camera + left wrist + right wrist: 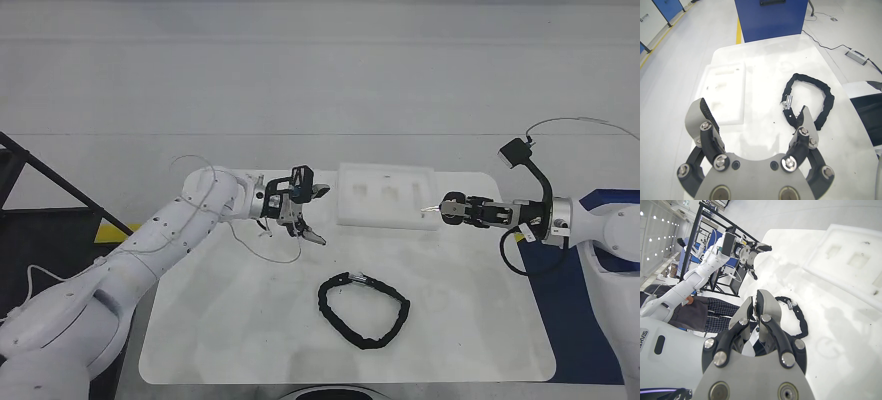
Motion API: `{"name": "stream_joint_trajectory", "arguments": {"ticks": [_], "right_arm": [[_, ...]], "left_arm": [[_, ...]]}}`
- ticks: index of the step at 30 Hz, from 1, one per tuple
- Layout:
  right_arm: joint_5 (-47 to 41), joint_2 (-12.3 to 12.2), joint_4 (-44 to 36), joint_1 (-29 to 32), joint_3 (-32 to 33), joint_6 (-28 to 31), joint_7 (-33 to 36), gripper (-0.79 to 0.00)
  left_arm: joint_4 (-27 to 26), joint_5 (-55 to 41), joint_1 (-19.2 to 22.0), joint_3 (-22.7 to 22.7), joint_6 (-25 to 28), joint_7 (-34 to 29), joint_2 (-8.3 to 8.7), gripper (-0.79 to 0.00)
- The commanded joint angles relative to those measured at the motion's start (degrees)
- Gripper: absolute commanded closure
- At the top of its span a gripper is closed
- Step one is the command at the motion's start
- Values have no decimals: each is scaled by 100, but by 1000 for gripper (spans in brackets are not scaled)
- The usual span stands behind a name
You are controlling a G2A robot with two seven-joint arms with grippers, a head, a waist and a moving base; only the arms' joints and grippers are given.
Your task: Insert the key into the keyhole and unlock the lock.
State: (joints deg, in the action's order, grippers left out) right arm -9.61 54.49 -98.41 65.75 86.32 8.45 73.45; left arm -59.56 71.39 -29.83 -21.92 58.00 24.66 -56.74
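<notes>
chain lock (363,312), a loop of chain in a black cloth sleeve, lies flat on the white table (200,340), nearest the robot and about midway between the two arms. its silver lock cylinder (358,280) sits on the far side of the loop, where the two sleeve ends meet, and lies on its side on the table.

beyond the loop, toward the robot's left, the left gripper (318,213) hangs above the table with its fingers spread wide and nothing between them. from its own wrist camera the chain lock (827,98) is seen ahead of the gripper, near it but apart.

at much the same depth on the robot's right, the right gripper (443,210) points inward toward the other arm. its fingers are pinched together on the key (430,209), whose thin metal tip sticks out past the fingertips. the key is held in the air, well apart from the lock cylinder, and from above its tip shows at the right end of the foam tray (385,195).

farthest out, that foam tray, a white block with several rectangular recesses cut into it, lies along the far edge of the table between the two grippers.
</notes>
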Motion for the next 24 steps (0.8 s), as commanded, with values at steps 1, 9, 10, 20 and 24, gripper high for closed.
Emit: {"name": "stream_joint_trajectory", "arguments": {"ticks": [1, 9, 10, 20, 24], "right_arm": [[0, 0, 0, 0, 0, 0, 0, 0], [0, 0, 0, 0, 0, 0, 0, 0], [0, 0, 0, 0, 0, 0, 0, 0], [0, 0, 0, 0, 0, 0, 0, 0], [0, 0, 0, 0, 0, 0, 0, 0]], "left_arm": [[251, 69, 129, 275, 0, 205, -128, -785], [722, 445, 501, 1138, 0, 680, -448, -785], [722, 445, 501, 1138, 0, 680, -448, -785], [722, 445, 501, 1138, 0, 680, -448, -785], [722, 445, 501, 1138, 0, 680, -448, -785]]}}
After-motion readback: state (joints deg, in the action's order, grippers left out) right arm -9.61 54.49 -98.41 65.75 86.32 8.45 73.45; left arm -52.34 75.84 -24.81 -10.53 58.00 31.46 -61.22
